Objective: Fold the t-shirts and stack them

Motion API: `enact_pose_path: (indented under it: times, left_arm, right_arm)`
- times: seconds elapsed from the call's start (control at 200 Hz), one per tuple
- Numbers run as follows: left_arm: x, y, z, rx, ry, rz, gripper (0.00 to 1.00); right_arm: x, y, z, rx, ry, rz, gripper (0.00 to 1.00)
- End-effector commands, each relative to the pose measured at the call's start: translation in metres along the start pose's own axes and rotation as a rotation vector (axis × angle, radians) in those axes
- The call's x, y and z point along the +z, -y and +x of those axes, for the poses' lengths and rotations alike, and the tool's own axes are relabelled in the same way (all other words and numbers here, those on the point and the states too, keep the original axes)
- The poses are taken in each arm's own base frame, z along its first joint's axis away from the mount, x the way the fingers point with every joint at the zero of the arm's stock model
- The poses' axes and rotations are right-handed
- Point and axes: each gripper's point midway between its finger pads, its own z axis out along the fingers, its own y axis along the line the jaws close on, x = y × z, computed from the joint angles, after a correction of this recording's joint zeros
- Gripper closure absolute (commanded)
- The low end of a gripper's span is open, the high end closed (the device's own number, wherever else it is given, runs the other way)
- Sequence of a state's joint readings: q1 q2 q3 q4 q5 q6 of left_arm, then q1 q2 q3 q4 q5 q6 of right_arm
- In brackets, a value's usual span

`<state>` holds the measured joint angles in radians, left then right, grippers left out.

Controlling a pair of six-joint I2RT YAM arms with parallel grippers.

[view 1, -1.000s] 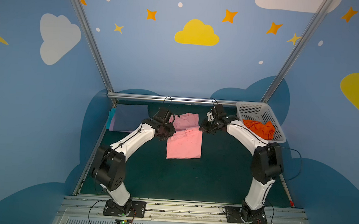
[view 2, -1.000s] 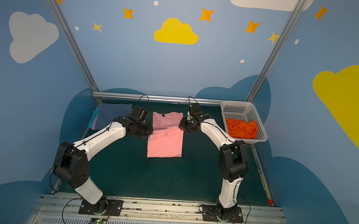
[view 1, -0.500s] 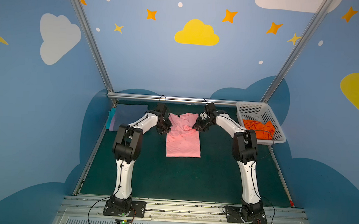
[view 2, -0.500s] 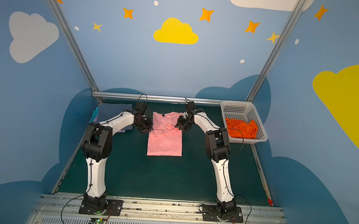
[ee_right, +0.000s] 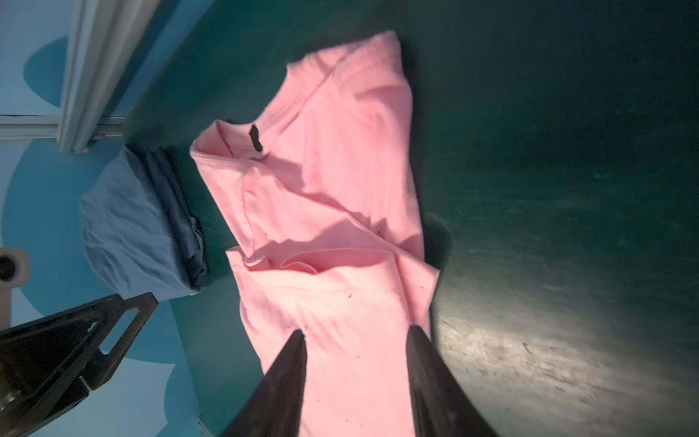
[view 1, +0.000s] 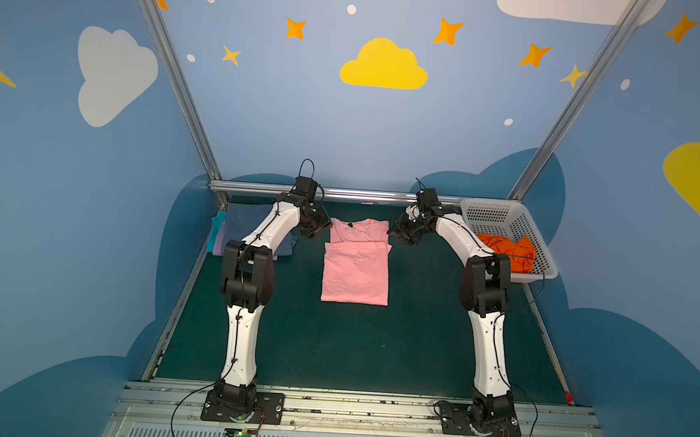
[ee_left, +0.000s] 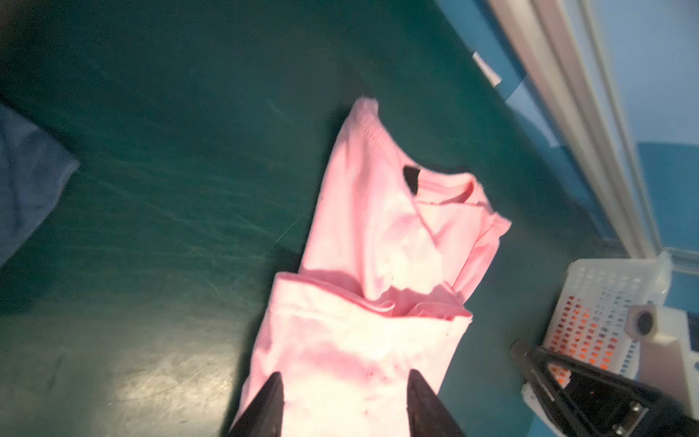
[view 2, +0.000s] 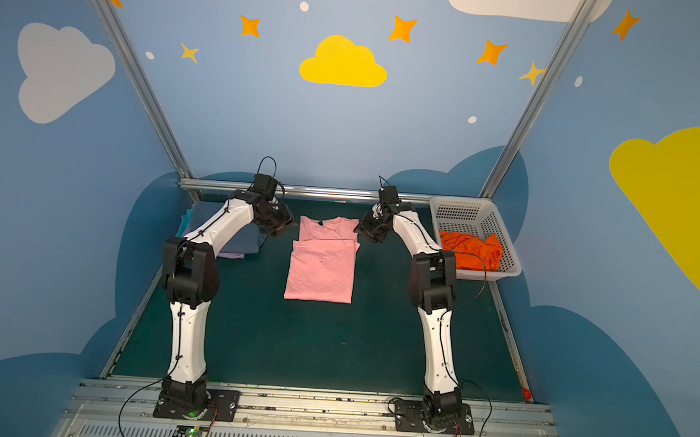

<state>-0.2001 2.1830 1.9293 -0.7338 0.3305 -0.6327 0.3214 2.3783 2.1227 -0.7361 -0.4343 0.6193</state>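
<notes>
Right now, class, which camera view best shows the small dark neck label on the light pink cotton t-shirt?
The right wrist view: the small dark neck label sits close and whole on the light pink cotton t-shirt. The left wrist view shows it close but blurrier; in both top views it is a speck.

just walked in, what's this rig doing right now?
Two arms are folding a pink t-shirt in the middle of the green table. Its lower part is doubled up toward the collar. The left pincer and right pincer flank the collar end, both open and gripping nothing. A stack of folded t-shirts, slate-blue on top, sits at the far left. An orange t-shirt lies crumpled in the white basket at the far right.
</notes>
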Motion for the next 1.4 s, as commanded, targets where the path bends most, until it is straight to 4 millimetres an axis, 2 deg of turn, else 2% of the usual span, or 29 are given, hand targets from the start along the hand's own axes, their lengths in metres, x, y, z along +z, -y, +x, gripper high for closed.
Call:
enact_pose_path:
  times: [0.0,0.14,0.315,0.551,0.716,0.826,0.926,0.966,1.101,1.207,1.397]
  left_arm:
    - [0.008,-0.009,0.023,0.020,-0.041,-0.030,0.42]
    - [0.024,-0.023,0.038,0.022,-0.073,-0.067,0.39]
    - [0.041,-0.031,0.042,0.022,-0.089,-0.097,0.39]
    - [0.056,-0.039,0.047,0.035,-0.106,-0.133,0.41]
    - [0.061,-0.041,0.049,0.047,-0.106,-0.153,0.41]
    - [0.065,-0.042,0.049,0.047,-0.108,-0.156,0.51]
    - [0.069,-0.041,0.050,0.042,-0.114,-0.154,0.66]
    - [0.070,-0.041,0.050,0.043,-0.115,-0.155,0.72]
    - [0.063,-0.034,0.045,0.048,-0.099,-0.151,0.85]
    - [0.048,-0.027,0.041,0.060,-0.067,-0.154,0.90]
    - [0.004,-0.015,0.037,0.104,0.031,-0.178,0.87]
  right_arm:
    - [-0.004,-0.001,0.023,-0.053,-0.038,0.049,0.54]
    - [0.008,0.005,0.032,-0.072,-0.069,0.068,0.53]
    - [0.024,0.010,0.033,-0.078,-0.085,0.084,0.53]
    - [0.034,0.018,0.026,-0.081,-0.074,0.112,0.53]
    - [0.040,0.017,0.020,-0.100,-0.063,0.104,0.52]
    - [0.046,0.012,0.018,-0.105,-0.065,0.079,0.54]
    - [0.051,0.008,0.017,-0.111,-0.065,0.047,0.63]
    - [0.052,0.005,0.016,-0.115,-0.065,0.033,0.69]
    - [0.048,-0.002,0.015,-0.115,-0.062,0.011,1.00]
    - [0.033,-0.010,0.015,-0.118,-0.048,0.006,1.00]
    - [-0.003,-0.035,0.023,-0.152,0.002,-0.031,1.00]
